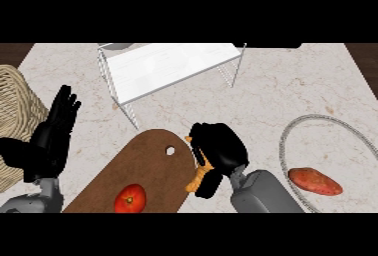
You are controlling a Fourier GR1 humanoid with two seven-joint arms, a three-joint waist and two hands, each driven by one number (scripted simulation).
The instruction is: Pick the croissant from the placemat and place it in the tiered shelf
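The right hand (219, 146) has its fingers curled round the croissant (198, 179), of which orange-brown parts show below the palm and between the fingers, just off the right edge of the brown board-shaped placemat (148, 160). Whether the croissant is clear of the surface (295, 85) or touching it cannot be told from this view. The step in hand looks like the pick, at or just after the grasp.

The white tiered shelf (166, 65) on wire legs stands toward the far edge of the surface, up and left of the hand and apart from it. The next move, by my reading, calls for lifting the croissant and carrying it toward the far edge and a little left, high enough to pass the shelf's near rim and wire legs, then setting it on the white tier.

A tomato (130, 198) lies on the near part of the placemat. A sweet potato (314, 181) lies on a glass plate (291, 131) at the right. A wicker basket (18, 100) sits at the left edge, and the left hand (53, 131) rests beside it, fingers straight and up.
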